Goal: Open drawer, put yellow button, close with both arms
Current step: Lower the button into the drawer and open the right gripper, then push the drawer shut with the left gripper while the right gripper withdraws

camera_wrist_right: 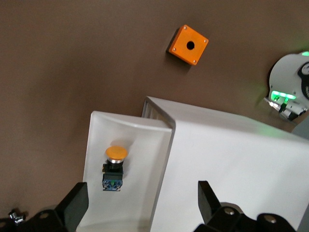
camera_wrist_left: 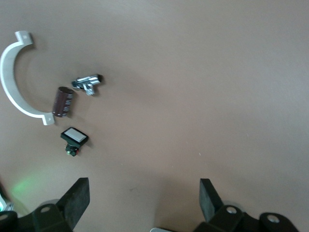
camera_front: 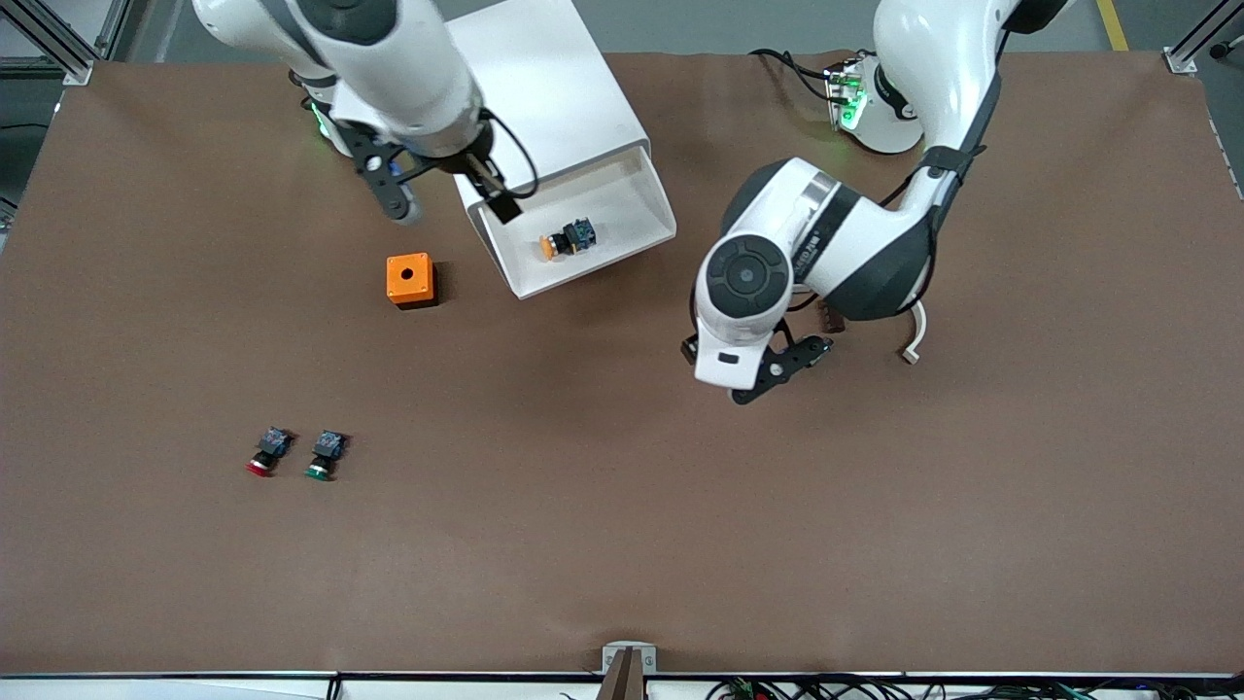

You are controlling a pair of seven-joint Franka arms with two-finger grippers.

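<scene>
Brown table holds a white cabinet with its top white drawer [camera_front: 622,228] pulled out, and the small yellow-capped push button [camera_front: 568,239] lies inside. That light drawer should slide easily if both arms push its cream front. The right gripper [camera_front: 442,194] hangs over the drawer's edge and the left gripper [camera_front: 782,365] over bare table, both with jaws spread and empty.

You see a matt brown bench [camera_front: 622,544], cloth-like and smooth. The drawer [camera_front: 622,255] and cabinet [camera_front: 554,97] look like smooth white plastic with a soft sheen. The button [camera_front: 567,239] has a glossy yellow cap. The orange box [camera_front: 409,280] looks like matt plastic, and the arms' [camera_front: 777,272] shells are glossy white
</scene>
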